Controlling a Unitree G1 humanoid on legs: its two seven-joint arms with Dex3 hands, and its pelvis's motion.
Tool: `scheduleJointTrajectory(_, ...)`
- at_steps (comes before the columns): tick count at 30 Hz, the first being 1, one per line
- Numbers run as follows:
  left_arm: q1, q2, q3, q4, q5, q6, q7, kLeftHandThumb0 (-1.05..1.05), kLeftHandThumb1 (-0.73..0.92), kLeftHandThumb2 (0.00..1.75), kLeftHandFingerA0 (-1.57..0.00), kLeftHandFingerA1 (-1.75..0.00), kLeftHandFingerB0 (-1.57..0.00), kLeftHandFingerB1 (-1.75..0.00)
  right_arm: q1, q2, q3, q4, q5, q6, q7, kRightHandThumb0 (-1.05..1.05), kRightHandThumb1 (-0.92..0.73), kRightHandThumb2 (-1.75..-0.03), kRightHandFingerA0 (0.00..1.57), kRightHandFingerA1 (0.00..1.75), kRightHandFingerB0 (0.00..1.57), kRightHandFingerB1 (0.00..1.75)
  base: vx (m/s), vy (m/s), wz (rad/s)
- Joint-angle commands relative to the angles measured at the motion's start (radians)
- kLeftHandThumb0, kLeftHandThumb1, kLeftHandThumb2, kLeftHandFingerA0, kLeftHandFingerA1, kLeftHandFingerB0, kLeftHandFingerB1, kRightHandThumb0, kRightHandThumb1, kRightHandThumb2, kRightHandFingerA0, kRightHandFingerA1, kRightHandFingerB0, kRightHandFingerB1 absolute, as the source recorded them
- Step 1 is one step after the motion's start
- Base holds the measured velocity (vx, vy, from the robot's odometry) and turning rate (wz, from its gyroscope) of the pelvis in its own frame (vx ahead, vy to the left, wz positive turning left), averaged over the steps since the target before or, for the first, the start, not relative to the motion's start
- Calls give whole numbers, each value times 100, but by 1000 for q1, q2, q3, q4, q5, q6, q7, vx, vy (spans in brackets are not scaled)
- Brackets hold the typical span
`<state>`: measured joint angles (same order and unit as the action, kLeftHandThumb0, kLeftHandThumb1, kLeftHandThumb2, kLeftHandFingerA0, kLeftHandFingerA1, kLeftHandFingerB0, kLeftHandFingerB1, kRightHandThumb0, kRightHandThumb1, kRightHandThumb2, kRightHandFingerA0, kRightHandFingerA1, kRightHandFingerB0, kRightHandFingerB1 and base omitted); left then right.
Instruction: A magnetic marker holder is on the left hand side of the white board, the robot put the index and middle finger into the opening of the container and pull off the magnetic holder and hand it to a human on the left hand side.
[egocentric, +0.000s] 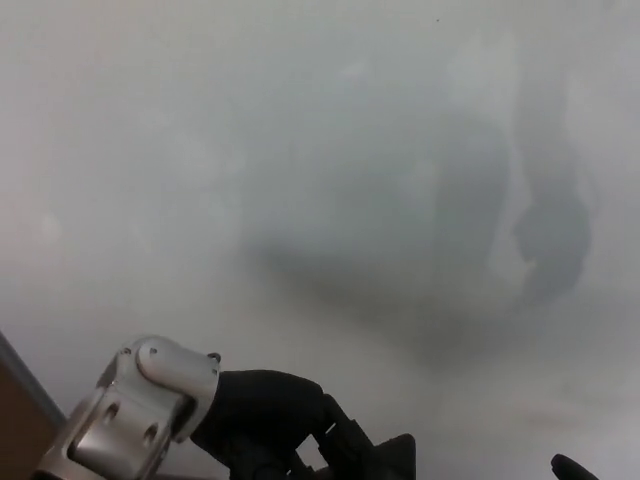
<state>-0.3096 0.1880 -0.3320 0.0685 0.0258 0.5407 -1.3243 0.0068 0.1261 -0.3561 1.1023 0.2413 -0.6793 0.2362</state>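
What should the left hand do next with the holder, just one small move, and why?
Probably carry it toward the robot's left and look for the person. The left hand appears to grip the black holder at the picture's bottom edge, clear of the whiteboard, so the pull-off seems done. No person shows in the view, so the handover is not yet possible here.

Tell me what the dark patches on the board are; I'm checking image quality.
Head view: soft, blurred shadows on the whiteboard, darkest at right; no glare. The left hand at the bottom edge looks slightly motion-blurred; only a tip of the right hand shows.
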Motion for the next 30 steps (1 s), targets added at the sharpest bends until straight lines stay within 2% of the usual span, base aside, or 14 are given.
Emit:
scheduleJointTrajectory(1,241,-110,747,-191,-1044,348,77,-48,64,60,-96,-107,-80,-66,48,52,17,-100,39,14,49,-63,-75,-62,54,53,58,47,0,0,0)
scheduleJointTrajectory(5,249,-47,894,-163,-1146,361,154,-47,72,61,-90,-102,-74,-69,32,43,14,-95,42,31,50,-62,-75,-63,52,53,55,47,0,0,0)
scheduleJointTrajectory(7,261,-9,978,-138,-1205,352,192,-48,77,63,-87,-111,-75,-74,17,40,7,-84,50,41,56,-63,-73,-62,53,56,59,47,0,0,0)
scheduleJointTrajectory(8,267,19,1038,-119,-1250,357,234,-49,80,65,-88,-123,-72,-77,3,40,4,-69,52,44,59,-65,-74,-63,55,57,62,47,0,0,0)
scheduleJointTrajectory(10,280,35,1097,-116,-1292,349,313,-49,82,64,-94,-124,-77,-86,-5,36,10,-55,36,32,46,-66,-74,-63,56,57,63,47,0,0,0)
scheduleJointTrajectory(11,293,42,1145,-121,-1307,324,370,-49,85,67,-94,-137,-71,-92,-7,33,12,-52,30,32,41,-64,-75,-63,56,56,61,47,0,0,0)
scheduleJointTrajectory(13,304,45,1187,-128,-1310,297,414,-49,85,67,-94,-137,-71,-92,-8,32,11,-52,32,41,42,-64,-75,-63,56,56,61,47,0,0,0)
scheduleJointTrajectory(14,298,49,1213,-109,-1308,283,418,-47,82,66,-93,-134,-64,-73,-11,30,9,-51,36,45,45,-64,-74,-62,56,57,61,48,0,0,0)
scheduleJointTrajectory(15,293,52,1232,-95,-1307,274,423,-47,82,66,-93,-134,-64,-73,-13,28,7,-50,38,47,48,-64,-74,-62,56,57,61,48,0,0,0)
scheduleJointTrajectory(16,282,76,1268,-53,-1295,290,413,-48,78,65,-90,-133,-67,-60,-16,23,6,-47,40,47,51,-61,-74,-62,56,57,59,50,0,0,0)
scheduleJointTrajectory(20,241,180,1369,135,-1208,399,304,-46,71,62,-84,-126,-76,-62,-26,10,10,-34,30,41,50,-61,-77,-63,52,55,58,50,0,0,0)
scheduleJointTrajectory(24,236,189,1412,170,-1179,418,314,-48,72,63,-85,-129,-78,-65,-35,4,16,-23,20,32,45,-61,-76,-63,53,56,59,51,0,0,0)
scheduleJointTrajectory(27,236,199,1428,203,-1144,477,287,-48,68,62,-87,-129,-76,-54,-42,0,23,-14,8,38,30,-61,-77,-63,52,58,57,50,0,0,0)
scheduleJointTrajectory(30,234,182,1428,198,-1138,489,268,-49,70,62,-87,-126,-78,-55,-45,-3,27,-9,1,40,23,-61,-78,-63,53,58,57,50,0,0,0)
